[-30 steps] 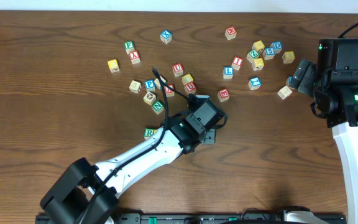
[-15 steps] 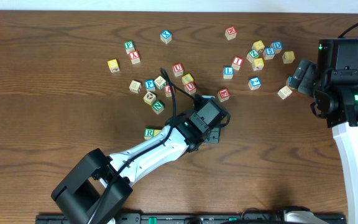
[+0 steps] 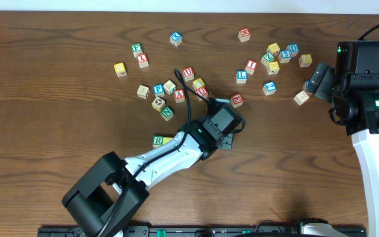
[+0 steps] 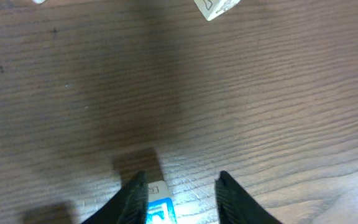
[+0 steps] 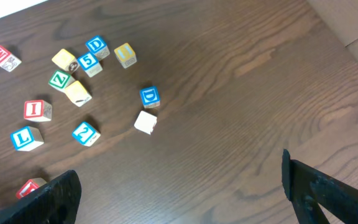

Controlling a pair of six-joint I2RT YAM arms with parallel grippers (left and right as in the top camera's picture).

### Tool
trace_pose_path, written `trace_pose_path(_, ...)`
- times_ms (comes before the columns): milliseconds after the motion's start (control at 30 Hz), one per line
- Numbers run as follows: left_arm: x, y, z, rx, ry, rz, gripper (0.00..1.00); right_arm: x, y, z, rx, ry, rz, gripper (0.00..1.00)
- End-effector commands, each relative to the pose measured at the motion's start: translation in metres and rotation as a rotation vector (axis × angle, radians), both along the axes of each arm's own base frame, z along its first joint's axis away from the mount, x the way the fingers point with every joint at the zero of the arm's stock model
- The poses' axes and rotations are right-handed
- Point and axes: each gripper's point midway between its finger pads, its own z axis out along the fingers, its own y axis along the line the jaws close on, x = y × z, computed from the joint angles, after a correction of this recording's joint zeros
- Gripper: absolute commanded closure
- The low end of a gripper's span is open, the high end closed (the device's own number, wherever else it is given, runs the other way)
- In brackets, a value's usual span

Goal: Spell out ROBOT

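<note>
Left gripper [image 4: 180, 182]: fingers stand either side of a blue-printed cube [image 4: 159, 210] at the 6 o'clock edge of the left wrist view. Neither finger touches the cube, which lies below the fingertips, so the cube is not clamped. Its letter is cut off. Wooden table [image 4: 247, 99] beneath, with one pale cube [image 4: 216, 7] at 12 o'clock. Overhead: green R cube [image 3: 158, 140] at 9 o'clock of the left wrist, with a yellow-faced cube [image 3: 169, 139] just at its 3 o'clock side, half hidden by the arm. Loose cluster at 10 to 11 o'clock of the wrist: blue P cube [image 3: 158, 89], red A cube [image 3: 179, 94], red U cube [image 3: 188, 72]. Right gripper [image 5: 178, 174]: jaws spread wide, nothing between them, bare table below. At 11 o'clock in its wrist view is a blue D cube [image 5: 149, 96], with a plain cube [image 5: 145, 122] just beside it at 6 o'clock. Further cubes are scattered toward 9 and 10 o'clock.
</note>
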Motion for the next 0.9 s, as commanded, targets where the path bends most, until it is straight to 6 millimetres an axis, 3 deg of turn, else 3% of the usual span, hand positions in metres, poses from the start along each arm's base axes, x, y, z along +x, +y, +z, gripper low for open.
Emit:
trace_pose_path(0, 0.005, 0.001, -0.002, 0.016, -0.017, 0.003, 0.66, 0.000, -0.003, 0.007, -0.015, -0.014, -0.005, 0.01)
trace_pose_path(267, 0.005, 0.002, -0.007, 0.026, -0.008, 0.003, 0.66, 0.000, -0.003, 0.007, -0.016, -0.014, -0.005, 0.01)
trace_pose_path(533, 0.002, 0.005, -0.027, 0.062, 0.025, 0.002, 0.71, 0.000, -0.003, 0.007, -0.016, -0.014, -0.005, 0.01)
trace_pose_path(867, -0.002, 0.010, -0.031, 0.084, 0.044, 0.002, 0.70, 0.000, -0.003, 0.007, -0.015, -0.014, -0.005, 0.01)
